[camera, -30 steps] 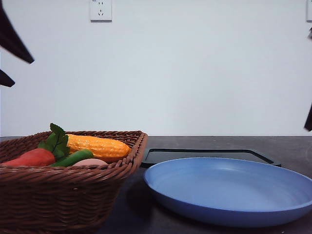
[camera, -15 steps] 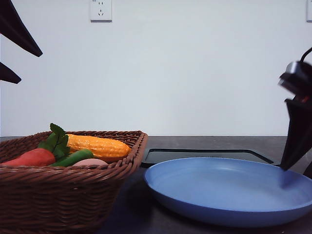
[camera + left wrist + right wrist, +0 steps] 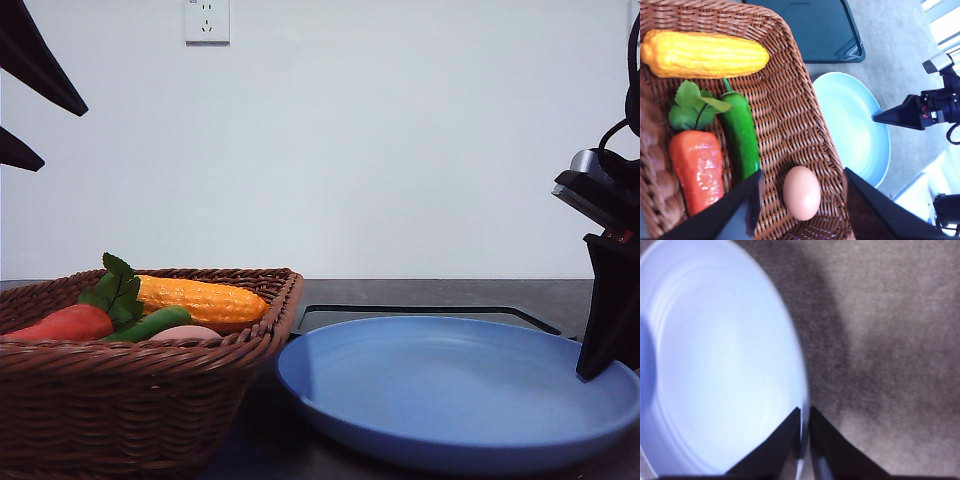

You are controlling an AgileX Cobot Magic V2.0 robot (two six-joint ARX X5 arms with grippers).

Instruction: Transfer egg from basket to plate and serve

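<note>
The pinkish-brown egg lies on the woven floor of the wicker basket, near its rim; its top just peeks over the basket wall as a pale egg. My left gripper hovers open above it, one finger on each side, and its dark fingers show high at the far left. The light blue plate sits beside the basket. My right gripper is shut on the plate rim, standing at the plate's right edge as the right gripper.
In the basket lie a yellow corn cob, a green pepper and a red-orange carrot with leaves. A flat black tray sits behind the plate. Dark grey tabletop lies to the plate's right.
The right gripper came into view at the right and shut on the plate rim. The plate slid a little left toward the basket. The left gripper barely shifted.
</note>
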